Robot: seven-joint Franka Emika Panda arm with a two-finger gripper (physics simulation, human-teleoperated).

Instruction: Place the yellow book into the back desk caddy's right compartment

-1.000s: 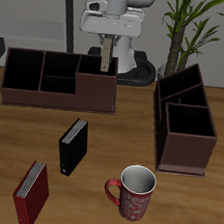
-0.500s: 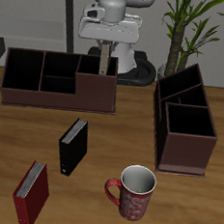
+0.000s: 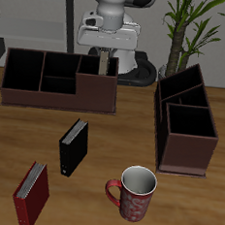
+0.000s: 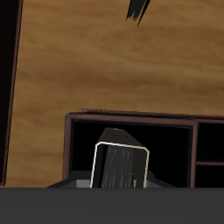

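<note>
**Ana:** Lower and lower goes the yellow book (image 4: 120, 164): a second ago most of it stood above the rim of the back desk caddy (image 3: 57, 97), half a second ago most of it still showed, and now much of it still clears the wall in the exterior view. At the same time the arm's body has come down lower in the picture.

**Ben:** So the book is going down into the right compartment (image 3: 95, 82)?

**Ana:** That is her reading. The wrist view shows it standing inside the wide end section, dark walls around it on every side, the two small square sections off beside it. Whether its lower end touches the floor, she cannot tell.

**Ben:** And the jaws?

**Ana:** The gripper (image 3: 106, 57) hangs right over that section, but its fingers are not clear in either view. The wrist camera only shows a dark band at its edge, so she cannot tell whether the jaws grip the book or have let go.

**Ben:** Which way does the book point?

**Ana:** Its long axis runs up and down, roughly upright, with the end nearest the wrist camera framed by the cover's pale edge. It leans a little, judging by the tapered far end.

**Ben:** What is left, then?

**Ana:** Probably lowering the book further, then the release and a straight lift out. The black book (image 3: 73, 147), red book (image 3: 31, 194) and mug (image 3: 134, 193) sit well apart on the bench (image 3: 110, 134).
</note>
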